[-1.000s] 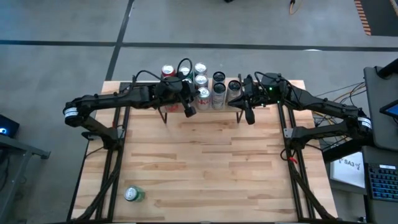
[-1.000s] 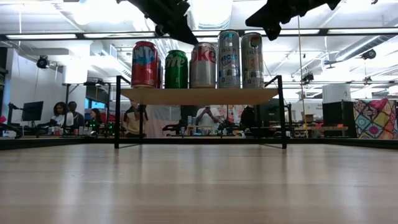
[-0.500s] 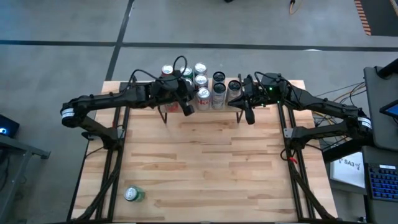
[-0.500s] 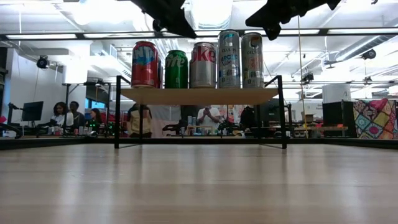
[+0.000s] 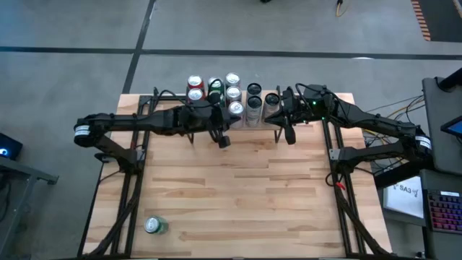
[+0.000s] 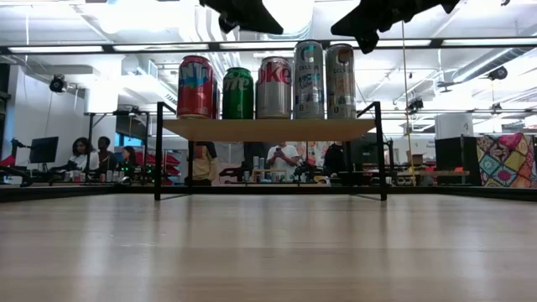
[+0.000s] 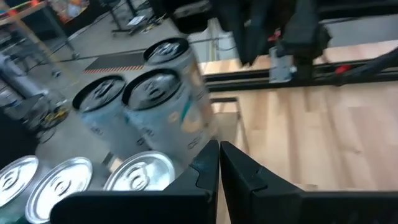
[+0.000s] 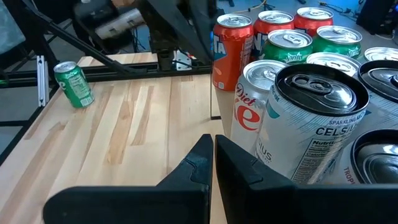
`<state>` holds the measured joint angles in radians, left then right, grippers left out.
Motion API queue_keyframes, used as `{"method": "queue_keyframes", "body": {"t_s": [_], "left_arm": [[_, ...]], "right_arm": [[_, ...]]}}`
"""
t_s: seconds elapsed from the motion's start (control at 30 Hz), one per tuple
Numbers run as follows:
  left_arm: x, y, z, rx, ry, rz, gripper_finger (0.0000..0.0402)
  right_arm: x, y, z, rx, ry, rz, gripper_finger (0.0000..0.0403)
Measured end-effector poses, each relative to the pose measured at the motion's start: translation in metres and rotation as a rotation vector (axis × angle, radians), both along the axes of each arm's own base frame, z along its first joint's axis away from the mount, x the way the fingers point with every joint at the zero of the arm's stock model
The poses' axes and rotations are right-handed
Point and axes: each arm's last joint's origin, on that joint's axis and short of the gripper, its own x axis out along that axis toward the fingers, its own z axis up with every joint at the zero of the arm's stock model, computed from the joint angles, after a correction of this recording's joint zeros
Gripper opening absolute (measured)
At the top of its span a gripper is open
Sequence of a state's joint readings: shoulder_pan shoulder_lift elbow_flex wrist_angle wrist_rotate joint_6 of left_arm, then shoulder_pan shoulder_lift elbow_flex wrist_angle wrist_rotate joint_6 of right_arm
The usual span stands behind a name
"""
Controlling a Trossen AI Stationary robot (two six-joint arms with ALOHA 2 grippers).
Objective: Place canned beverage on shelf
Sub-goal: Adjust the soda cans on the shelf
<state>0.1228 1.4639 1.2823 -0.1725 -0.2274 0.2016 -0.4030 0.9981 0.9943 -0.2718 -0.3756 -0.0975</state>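
Observation:
The shelf (image 6: 268,128) stands at the table's far middle and carries several upright cans (image 5: 231,97) on its board. A green can (image 5: 153,225) stands alone on its base near the table's near left corner; it also shows in the right wrist view (image 8: 74,84). My left gripper (image 5: 222,141) hovers shut just in front of the shelf's left half, holding nothing; its shut fingers (image 7: 219,158) are beside the silver cans (image 7: 161,106). My right gripper (image 5: 289,137) hangs shut and empty in front of the shelf's right end, next to a Celsius can (image 8: 311,118).
The wide wooden tabletop (image 5: 238,195) between the shelf and the near edge is bare except for the green can. Both arms' black frames (image 5: 133,180) run along the table's left and right sides. People sit at desks (image 6: 92,155) in the room behind.
My left gripper has swung away from the cans on the shelf, toward the table's near edge and a little to the right, staying shut. The cans and my right arm have kept still.

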Motion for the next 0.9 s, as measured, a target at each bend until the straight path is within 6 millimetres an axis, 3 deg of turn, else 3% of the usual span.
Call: {"method": "queue_keyframes", "body": {"t_s": [0.57, 0.9], "left_arm": [[0.019, 0.006, -0.028, 0.012, 0.094, 0.062, 0.0000], [0.017, 0.009, -0.034, 0.054, 0.151, 0.173, 0.0000]], "right_arm": [[0.000, 0.000, 0.000, -0.003, 0.004, 0.002, 0.0009], [0.000, 0.000, -0.001, 0.003, 0.007, 0.000, 0.0009]]}}
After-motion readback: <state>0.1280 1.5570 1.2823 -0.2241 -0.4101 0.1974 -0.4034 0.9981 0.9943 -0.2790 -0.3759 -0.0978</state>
